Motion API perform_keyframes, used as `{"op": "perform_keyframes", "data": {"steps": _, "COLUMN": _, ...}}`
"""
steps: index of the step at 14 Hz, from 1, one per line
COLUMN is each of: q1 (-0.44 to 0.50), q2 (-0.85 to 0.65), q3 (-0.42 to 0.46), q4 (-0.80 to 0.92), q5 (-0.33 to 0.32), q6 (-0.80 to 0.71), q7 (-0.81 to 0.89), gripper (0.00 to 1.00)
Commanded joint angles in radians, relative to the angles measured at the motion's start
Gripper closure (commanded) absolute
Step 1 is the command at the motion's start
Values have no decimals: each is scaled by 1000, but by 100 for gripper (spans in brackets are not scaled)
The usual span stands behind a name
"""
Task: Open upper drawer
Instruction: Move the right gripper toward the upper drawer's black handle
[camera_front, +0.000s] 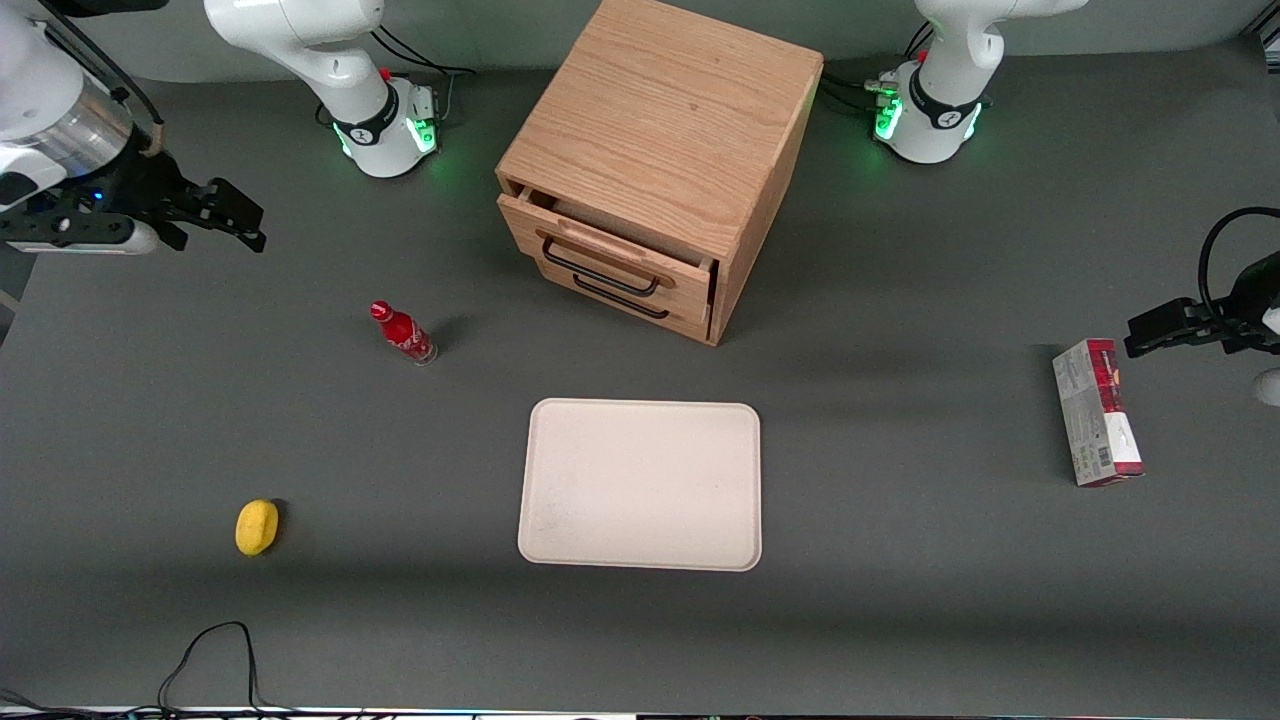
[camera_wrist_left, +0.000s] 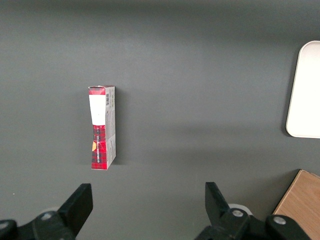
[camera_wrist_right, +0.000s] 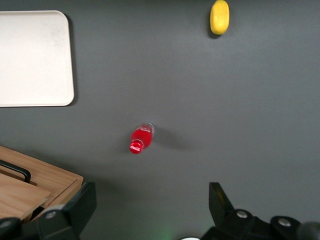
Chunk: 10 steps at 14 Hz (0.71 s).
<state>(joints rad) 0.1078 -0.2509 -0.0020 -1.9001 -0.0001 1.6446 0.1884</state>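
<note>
The cabinet (camera_front: 665, 150) stands on the grey bench (camera_front: 900, 600), its upper drawer (camera_front: 610, 262) pulled out slightly. The gripper (camera_front: 225, 215) hangs well apart from it, toward the working arm's end, jaws apart and empty. A red bottle (camera_front: 403, 333) stands nearer the front camera.

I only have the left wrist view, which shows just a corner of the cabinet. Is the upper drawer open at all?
Observer: Partly. The upper drawer juts slightly out of the cabinet, with a gap showing along its top.
Operator: Where's the end effector?
Observer: The end effector hangs toward the working arm's end of the table, well apart from the drawer, open and empty.
Operator: Anything near the cabinet?
Observer: A red bottle stands upright on the table, nearer the front camera than the drawer front.
</note>
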Motion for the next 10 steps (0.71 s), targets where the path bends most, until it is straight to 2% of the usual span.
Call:
{"op": "perform_keyframes", "data": {"steps": 1, "q1": 7, "q2": 10, "q3": -15, "q4": -5, "q5": 17, "q6": -11, "q7": -26, "gripper": 0}}
{"op": "perform_keyframes", "data": {"steps": 3, "q1": 9, "q2": 68, "q3": 3, "q4": 41, "q5": 29, "q6": -2, "q7": -26, "gripper": 0}}
{"op": "perform_keyframes", "data": {"steps": 7, "q1": 10, "q2": 309, "q3": 308, "q4": 309, "q5": 20, "q6": -32, "q7": -14, "gripper": 0}}
{"op": "perform_keyframes", "data": {"steps": 10, "q1": 10, "q2": 433, "q3": 495, "q4": 398, "q5": -12, "q6": -40, "q7": -75, "gripper": 0}}
